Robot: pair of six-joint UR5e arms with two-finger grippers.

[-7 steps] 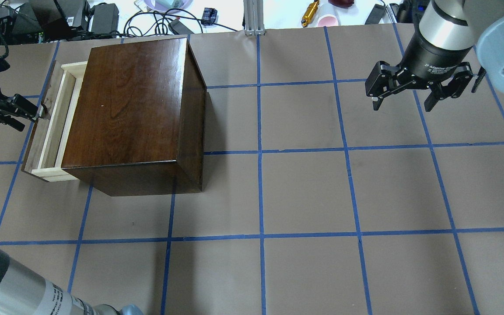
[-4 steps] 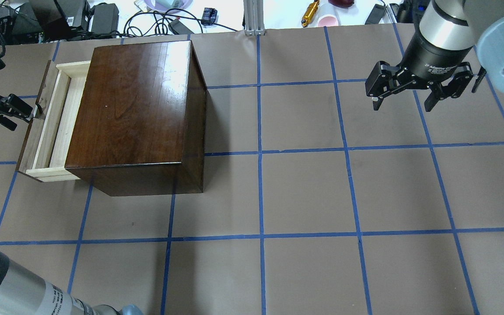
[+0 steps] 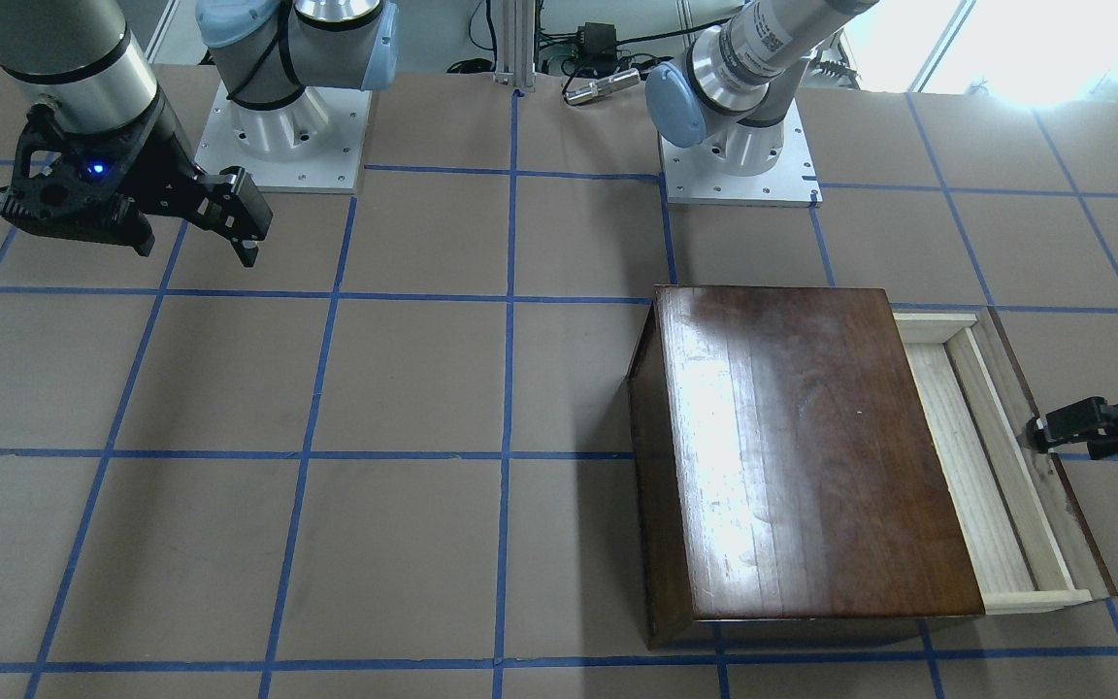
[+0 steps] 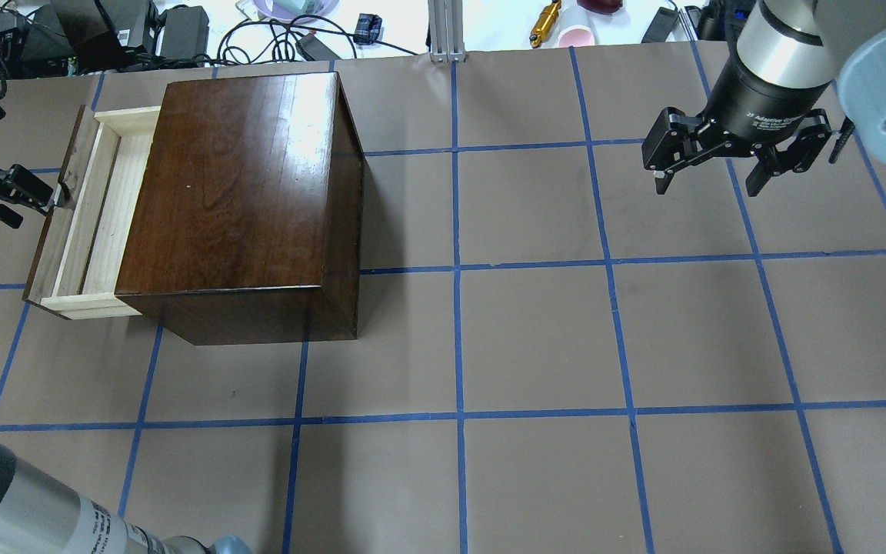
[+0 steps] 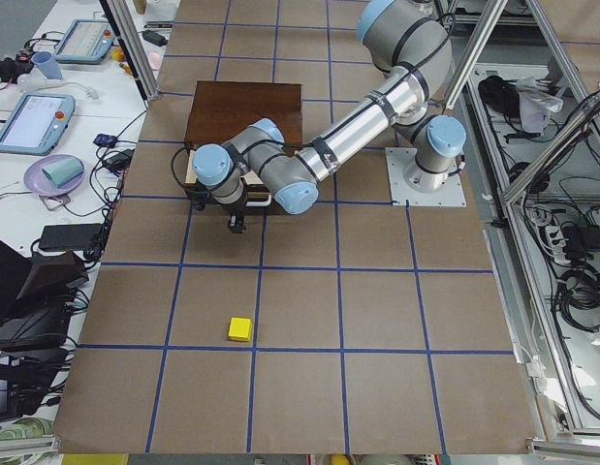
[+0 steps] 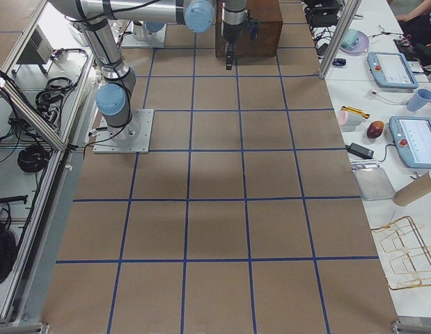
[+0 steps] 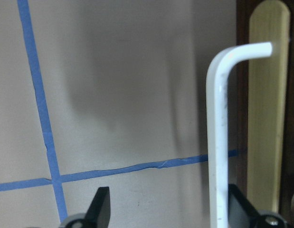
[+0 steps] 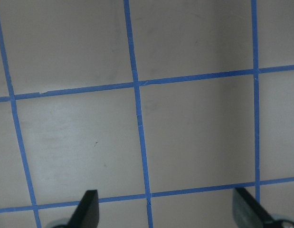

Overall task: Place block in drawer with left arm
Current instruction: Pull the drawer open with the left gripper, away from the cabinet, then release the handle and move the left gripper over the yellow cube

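Observation:
The yellow block [image 5: 240,329] lies on the table on its own, well away from the box, toward the table's left end. The dark-brown box [image 4: 243,192] has its pale wooden drawer [image 4: 93,215] pulled partly out to the left; the drawer also shows in the front-facing view [image 3: 967,456]. My left gripper [image 4: 34,209] is at the drawer's front panel. In the left wrist view its jaws stand wide apart [image 7: 169,209], with the white handle [image 7: 218,142] between them against one finger. My right gripper [image 4: 708,185] hangs open and empty at the far right.
Blue tape lines grid the brown table [image 4: 535,338]. Cables, power bricks and small items lie along the far edge [image 4: 274,31]. The two arm bases [image 3: 287,126] stand at the robot's side.
The drawer has slid further out to the left and my left gripper has moved left with it. The box has shifted slightly. The right arm has not moved.

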